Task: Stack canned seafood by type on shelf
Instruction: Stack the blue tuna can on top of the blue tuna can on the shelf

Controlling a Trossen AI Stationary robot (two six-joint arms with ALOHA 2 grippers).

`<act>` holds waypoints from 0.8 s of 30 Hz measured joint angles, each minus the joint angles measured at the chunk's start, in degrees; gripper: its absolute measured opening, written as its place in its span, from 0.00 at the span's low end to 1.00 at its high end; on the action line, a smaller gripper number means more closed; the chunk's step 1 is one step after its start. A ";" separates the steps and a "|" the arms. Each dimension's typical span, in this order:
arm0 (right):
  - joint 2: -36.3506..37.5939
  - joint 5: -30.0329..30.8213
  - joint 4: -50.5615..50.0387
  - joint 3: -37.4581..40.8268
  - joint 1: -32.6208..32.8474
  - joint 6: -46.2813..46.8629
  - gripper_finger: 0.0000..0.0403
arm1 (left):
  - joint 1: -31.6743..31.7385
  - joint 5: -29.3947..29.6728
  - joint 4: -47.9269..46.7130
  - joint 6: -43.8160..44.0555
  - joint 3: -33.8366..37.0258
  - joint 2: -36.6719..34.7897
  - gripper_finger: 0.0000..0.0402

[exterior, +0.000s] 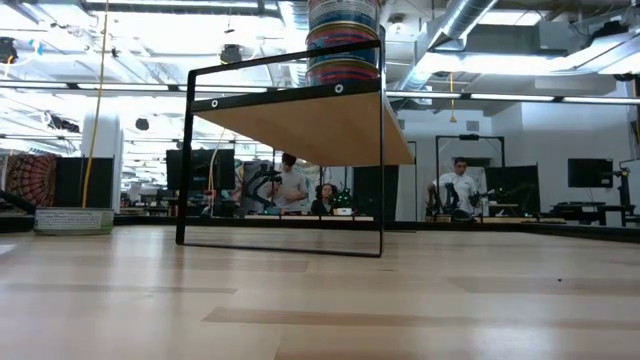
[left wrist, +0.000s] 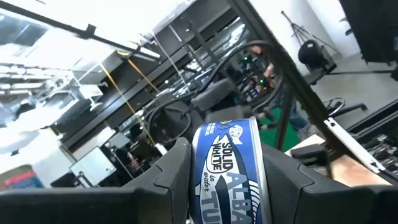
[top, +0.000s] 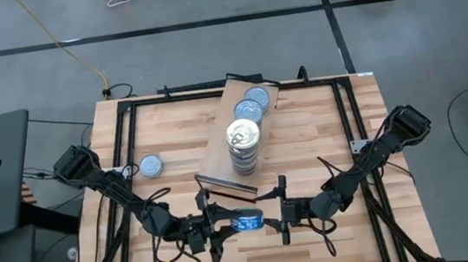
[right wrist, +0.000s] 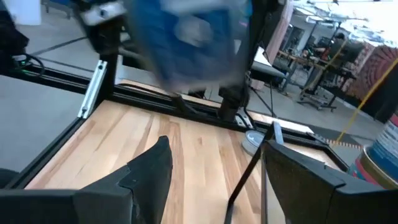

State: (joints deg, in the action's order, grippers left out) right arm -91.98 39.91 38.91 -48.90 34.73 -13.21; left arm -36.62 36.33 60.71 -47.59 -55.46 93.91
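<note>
So the left gripper point(top: 218, 229) is sitting at the near edge of the table with its jaws clamped on a blue can point(top: 248, 223), and in the left wrist view that can point(left wrist: 229, 174) is wedged right between the two dark fingers point(left wrist: 168, 180), label facing the camera with white lettering and a little fish drawing. The right gripper point(top: 279, 213) is hanging just on the other side of the same can, pointing at it, jaws standing apart with nothing between them; in its own wrist view the blue can point(right wrist: 193, 43) is showing as a blur just beyond the open fingers point(right wrist: 152, 168), held up off the wood. Past both sets of jaws, the shelf point(top: 219, 154) is lying at an angle across the middle of the table, a light plank with a dark front edge. A tall stack of cans point(top: 244, 147) with a pale gold pull-tab lid on top is standing on it, nearest the grippers. Farther along the plank two silver-topped cans point(top: 250, 109) are sitting one behind the other. Off to the left gripper's outer side, one loose silver can point(top: 150, 166) is resting on the tabletop point(top: 321, 130), well apart from the shelf.
</note>
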 joint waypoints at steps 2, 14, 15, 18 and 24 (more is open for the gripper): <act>0.00 -0.12 1.48 0.00 0.08 -1.86 0.70 | 0.76 -0.01 -0.19 1.12 0.00 0.00 0.34; 0.04 -0.08 5.84 0.00 1.32 -8.09 0.70 | 3.21 -1.57 -5.80 7.95 0.02 0.00 0.34; 0.04 -0.06 5.93 0.00 1.44 -8.16 0.70 | 3.21 -1.51 -6.09 7.95 0.02 0.00 0.34; 0.04 -0.08 6.14 0.00 1.59 -9.11 0.68 | 3.21 -1.47 -6.59 7.99 0.02 0.00 0.34; 0.04 -0.10 6.13 0.00 1.70 -9.34 0.51 | 3.21 -1.08 -8.94 9.39 0.02 0.00 0.35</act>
State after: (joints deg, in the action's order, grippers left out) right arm -91.94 39.81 45.04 -48.90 36.42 -22.55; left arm -33.41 35.25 51.77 -38.20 -55.44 93.91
